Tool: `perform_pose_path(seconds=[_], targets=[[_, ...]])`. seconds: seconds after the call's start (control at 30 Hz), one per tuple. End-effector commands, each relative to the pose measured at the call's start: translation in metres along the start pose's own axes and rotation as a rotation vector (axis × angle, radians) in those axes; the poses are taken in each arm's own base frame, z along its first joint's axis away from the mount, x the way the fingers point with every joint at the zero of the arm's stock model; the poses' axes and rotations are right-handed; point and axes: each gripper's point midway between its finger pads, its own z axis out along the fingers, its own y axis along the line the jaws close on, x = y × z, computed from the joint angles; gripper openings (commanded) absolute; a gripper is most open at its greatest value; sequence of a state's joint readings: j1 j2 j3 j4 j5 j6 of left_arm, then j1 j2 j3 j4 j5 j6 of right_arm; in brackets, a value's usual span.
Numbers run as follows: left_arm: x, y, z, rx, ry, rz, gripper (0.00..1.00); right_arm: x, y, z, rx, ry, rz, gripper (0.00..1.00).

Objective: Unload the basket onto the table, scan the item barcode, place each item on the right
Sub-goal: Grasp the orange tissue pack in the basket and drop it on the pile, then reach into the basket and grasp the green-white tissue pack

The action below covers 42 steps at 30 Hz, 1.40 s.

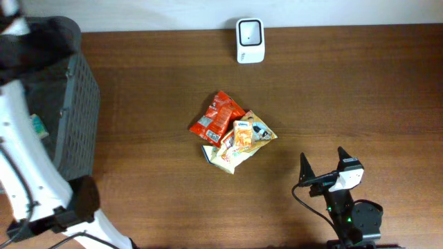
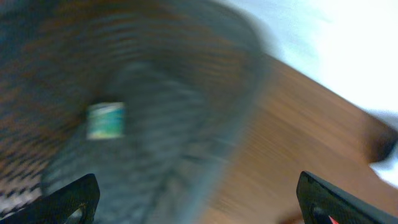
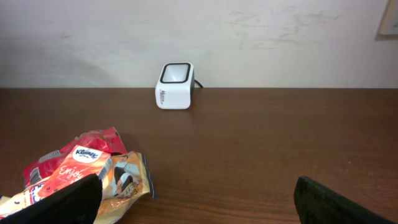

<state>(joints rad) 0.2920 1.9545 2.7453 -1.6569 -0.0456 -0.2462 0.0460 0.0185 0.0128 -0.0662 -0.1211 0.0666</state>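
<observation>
A white barcode scanner (image 1: 250,40) stands at the table's far edge, also in the right wrist view (image 3: 175,86). A pile of items (image 1: 232,131) lies mid-table: a red packet (image 1: 216,116), an orange Kleenex pack (image 3: 79,167) and a yellow packet (image 1: 259,131). A small green-and-white item (image 2: 106,120) lies inside the dark mesh basket (image 1: 76,104), below my left gripper (image 2: 198,186), which is open and empty; this view is blurred. My right gripper (image 3: 196,193) is open and empty, near the front edge, right of the pile.
The basket fills the table's left end, and my white left arm (image 1: 17,159) reaches over it. A white wall (image 3: 249,37) rises behind the scanner. Bare brown tabletop (image 1: 346,90) lies between pile, scanner and right gripper.
</observation>
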Motion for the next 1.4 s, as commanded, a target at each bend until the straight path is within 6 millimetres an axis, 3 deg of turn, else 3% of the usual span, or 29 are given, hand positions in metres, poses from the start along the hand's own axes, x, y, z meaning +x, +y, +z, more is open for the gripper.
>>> perform_pose_path(seconds=[0.0,0.07,0.1,0.2,0.27,0.37,0.47,0.63,0.8,0.93,1.1,1.3,1.33,1.37], targets=[[-0.004,0.097,0.033,-0.235,0.047,-0.244,1.00,0.003,0.002,0.000,-0.008,0.005,-0.007,0.98],[0.002,0.125,0.056,-0.283,0.101,-0.290,0.95,0.003,0.002,0.000,-0.008,0.005,-0.007,0.98],[0.008,0.136,0.078,-0.302,0.151,-0.302,0.93,0.003,0.002,0.000,-0.008,0.005,-0.007,0.98],[0.030,0.145,0.132,-0.346,0.286,-0.292,0.90,0.003,0.002,0.000,-0.009,0.005,-0.007,0.98],[0.042,0.156,0.157,-0.399,0.345,-0.280,0.89,0.003,0.002,0.000,-0.009,0.005,-0.007,0.98],[0.076,0.176,0.198,-0.498,0.491,-0.247,0.76,0.003,0.002,0.000,-0.008,0.005,-0.007,0.98],[0.100,0.181,0.229,-0.513,0.582,-0.237,0.75,0.003,0.002,0.000,-0.008,0.005,-0.007,0.98],[0.121,0.189,0.255,-0.563,0.648,-0.205,0.73,0.003,0.002,0.000,-0.009,0.005,-0.007,0.98],[0.106,0.188,0.249,-0.555,0.597,-0.212,0.72,0.003,0.002,0.000,-0.008,0.005,-0.007,0.98],[0.092,0.186,0.234,-0.547,0.546,-0.220,0.60,0.003,0.002,0.000,-0.009,0.005,-0.007,0.98],[0.064,0.191,0.190,-0.534,0.431,-0.297,0.62,0.003,0.002,0.000,-0.009,0.005,-0.007,0.98],[0.045,0.169,0.156,-0.342,0.377,-0.292,0.66,0.003,0.002,0.000,-0.008,0.005,-0.007,0.98],[0.041,0.165,0.147,-0.319,0.359,-0.284,0.65,0.003,0.002,0.000,-0.009,0.005,-0.007,0.98],[0.038,0.158,0.132,-0.290,0.341,-0.274,0.56,0.003,0.002,0.000,-0.008,0.005,-0.007,0.98]])
